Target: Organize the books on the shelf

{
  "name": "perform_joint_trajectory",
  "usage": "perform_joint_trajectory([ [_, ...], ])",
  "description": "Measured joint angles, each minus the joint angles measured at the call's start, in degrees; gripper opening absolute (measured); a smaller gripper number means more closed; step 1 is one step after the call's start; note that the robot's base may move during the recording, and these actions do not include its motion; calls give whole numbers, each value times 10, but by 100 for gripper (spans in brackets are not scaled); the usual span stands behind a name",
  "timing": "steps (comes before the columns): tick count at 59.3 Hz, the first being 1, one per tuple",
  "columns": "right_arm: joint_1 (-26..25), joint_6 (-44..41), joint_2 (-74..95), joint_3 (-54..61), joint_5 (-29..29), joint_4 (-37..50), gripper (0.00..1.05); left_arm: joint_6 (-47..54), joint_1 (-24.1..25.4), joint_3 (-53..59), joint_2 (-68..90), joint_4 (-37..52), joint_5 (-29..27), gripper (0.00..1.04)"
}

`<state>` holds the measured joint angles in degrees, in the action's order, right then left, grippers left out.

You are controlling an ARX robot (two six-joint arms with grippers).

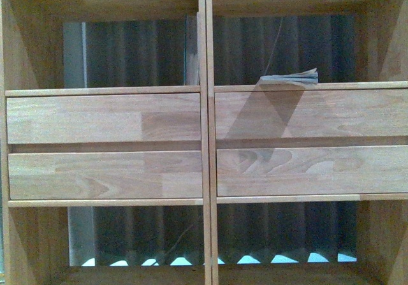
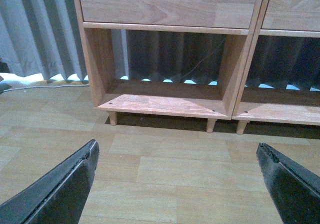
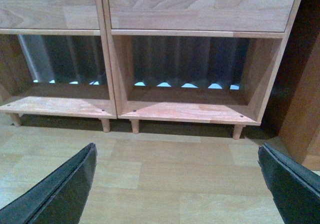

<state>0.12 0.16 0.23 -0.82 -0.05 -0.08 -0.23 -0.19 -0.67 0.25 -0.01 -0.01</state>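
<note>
shelf (image 1: 204,138): light-wood cubby unit, jointed planks with clear grain, fills the front view. No back panel; a grey pleated curtain (image 1: 127,49) shows through the open cubbies.
divider: double vertical upright down the centre, with a narrow gap between the two boards.
drawer fronts (image 1: 105,118): flat, no handles. Two stacked on each side of the divider, with open cubbies above and below.
book (image 1: 290,78): the only one I can confirm. It lies flat on the board of the upper right cubby, just above the top right drawer front, nearer the divider than the outer wall. Pale page edges face the camera, slightly fanned, with a grey-teal tint. Cover art is not readable at this angle.
upright strip (image 1: 190,49): thin, tight against the divider in the upper left cubby, with a teal-ish edge. Cannot tell if it is a book or part of the frame.
cable (image 1: 273,43): thin line hanging against the curtain behind the upper right cubby.
legs (image 2: 113,118): short and tapered, under the bottom boards, standing on a wood-look plank floor (image 2: 175,169).
left end effector (image 2: 176,146): black fingers spread wide, holding nothing. It is low over the floor, facing the lower left cubby, well apart from the shelf.
right end effector (image 3: 176,147): fingers also spread wide, holding nothing. It faces the lower right cubby, well apart from the shelf.
</note>
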Motion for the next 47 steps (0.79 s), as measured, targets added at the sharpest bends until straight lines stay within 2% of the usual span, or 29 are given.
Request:
perform_joint_trajectory([
  [47,0,0,0,0,0,0,98,0,0,0,0,0,0,97],
])
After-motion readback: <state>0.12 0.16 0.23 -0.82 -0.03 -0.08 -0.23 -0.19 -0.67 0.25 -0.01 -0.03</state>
